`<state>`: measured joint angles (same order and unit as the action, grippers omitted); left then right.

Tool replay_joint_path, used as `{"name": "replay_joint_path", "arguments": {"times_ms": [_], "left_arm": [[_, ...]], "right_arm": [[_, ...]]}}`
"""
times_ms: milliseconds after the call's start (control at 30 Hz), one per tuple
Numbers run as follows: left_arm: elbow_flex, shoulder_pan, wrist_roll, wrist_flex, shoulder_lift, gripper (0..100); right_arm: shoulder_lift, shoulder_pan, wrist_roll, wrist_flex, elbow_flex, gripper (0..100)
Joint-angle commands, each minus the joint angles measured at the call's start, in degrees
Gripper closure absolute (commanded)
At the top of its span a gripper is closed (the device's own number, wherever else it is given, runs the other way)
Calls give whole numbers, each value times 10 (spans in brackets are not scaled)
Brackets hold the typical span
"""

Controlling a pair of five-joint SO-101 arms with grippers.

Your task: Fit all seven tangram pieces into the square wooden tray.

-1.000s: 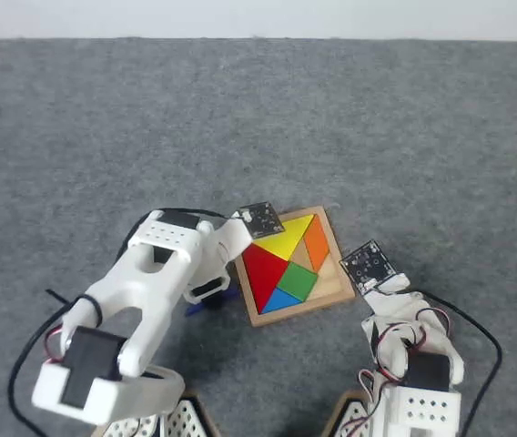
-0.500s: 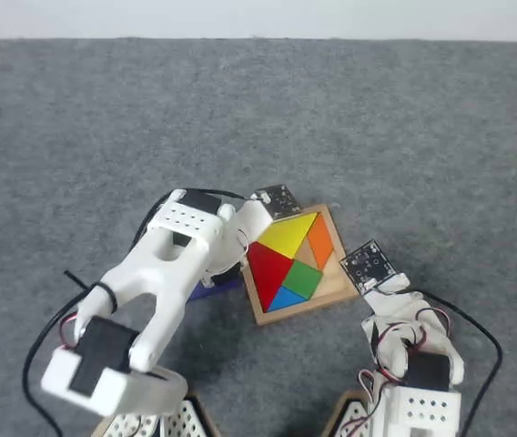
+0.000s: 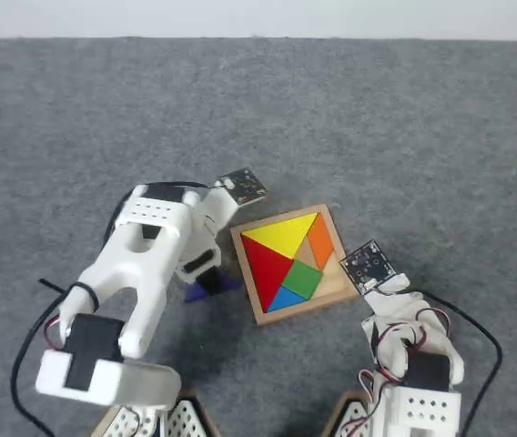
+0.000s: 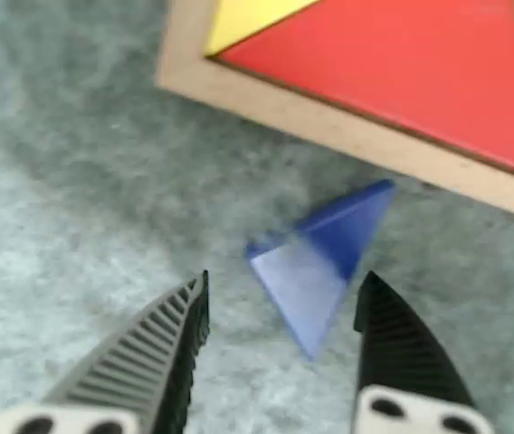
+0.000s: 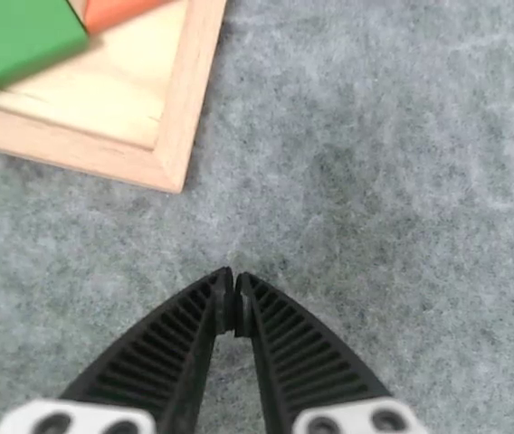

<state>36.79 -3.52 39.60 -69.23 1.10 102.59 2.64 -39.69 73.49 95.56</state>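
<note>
We see the left tool [image 4: 286, 282] spread wide over the blue triangle [image 4: 318, 258], which sits on the desk [image 3: 422, 137] just beside the tray [image 3: 335, 284]. The right tool [image 5: 235, 298] is pressed together near a tray corner.

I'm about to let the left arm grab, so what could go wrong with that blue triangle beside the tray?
The blue triangle looks tilted on the mat, so the open left gripper may squeeze it out sideways or flip it. It also lies close to the wooden tray rim; a finger could nudge the tray and shift the seated pieces.
</note>
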Motion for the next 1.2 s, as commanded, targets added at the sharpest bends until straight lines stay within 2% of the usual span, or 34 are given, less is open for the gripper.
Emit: {"name": "replay_joint_path", "arguments": {"times_ms": [0, 133, 300, 400, 567, 700, 1033, 1167], "left_arm": [[-8, 11, 22, 30, 2, 736], [17, -10, 20, 54, -12, 737], [-15, -26, 9, 38, -106, 755], [-51, -23, 5, 11, -136, 799], [-47, -33, 4, 11, -129, 915], [-26, -48, 3, 13, -99, 973], [57, -111, -63, 13, 115, 976], [72, -116, -72, 9, 186, 976]], "right_arm": [[5, 5, 4, -11, 9, 992], [5, 5, 4, -11, 9, 992], [5, 5, 4, -11, 9, 992], [5, 5, 4, -11, 9, 992], [5, 5, 4, -11, 9, 992], [5, 5, 4, -11, 9, 992], [5, 5, 5, -11, 9, 992], [5, 5, 5, -11, 9, 992]]}}
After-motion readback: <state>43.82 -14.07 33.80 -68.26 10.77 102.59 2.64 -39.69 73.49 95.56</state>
